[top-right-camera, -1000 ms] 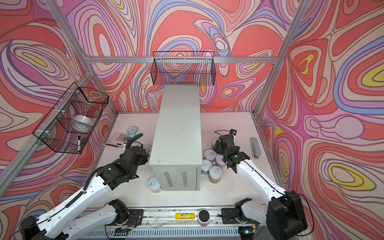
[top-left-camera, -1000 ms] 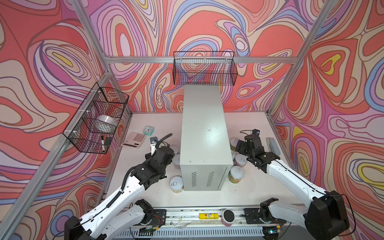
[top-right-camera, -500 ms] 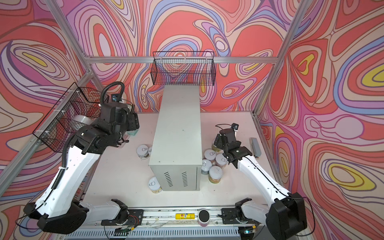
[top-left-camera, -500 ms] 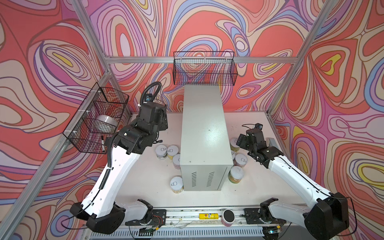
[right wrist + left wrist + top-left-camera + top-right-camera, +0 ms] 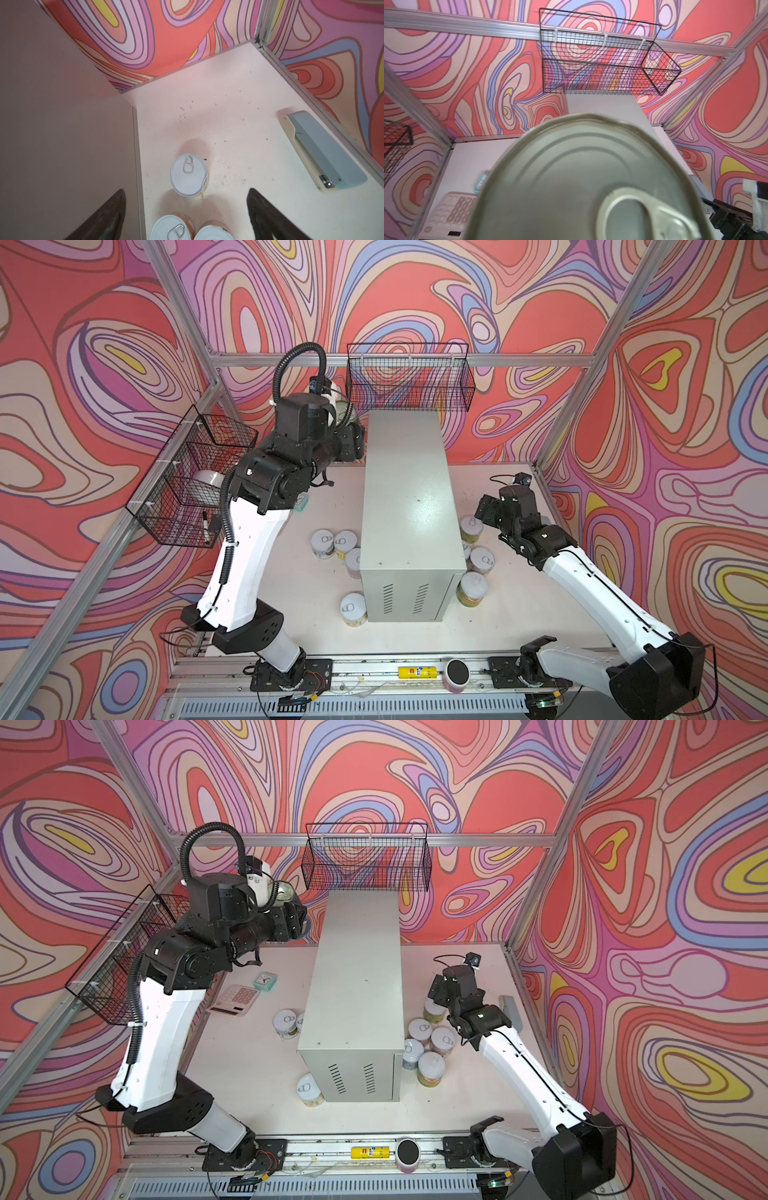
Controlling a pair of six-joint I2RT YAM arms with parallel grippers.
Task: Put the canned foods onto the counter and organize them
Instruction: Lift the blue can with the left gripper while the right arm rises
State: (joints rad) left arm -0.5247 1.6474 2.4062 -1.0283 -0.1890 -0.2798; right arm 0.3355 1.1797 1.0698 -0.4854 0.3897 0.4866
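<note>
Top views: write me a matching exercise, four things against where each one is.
Things:
1. silver-lid can
2. calculator
3. stapler
4. yellow tube

Places:
A. on the front rail
B. at the right edge of the table
C. in the left gripper
D. on the table, left of the counter

Pairs: 1-C, 2-D, 3-B, 4-A

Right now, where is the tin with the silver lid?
In both top views the left gripper holds the tin high, beside the counter's far left corner.
</note>
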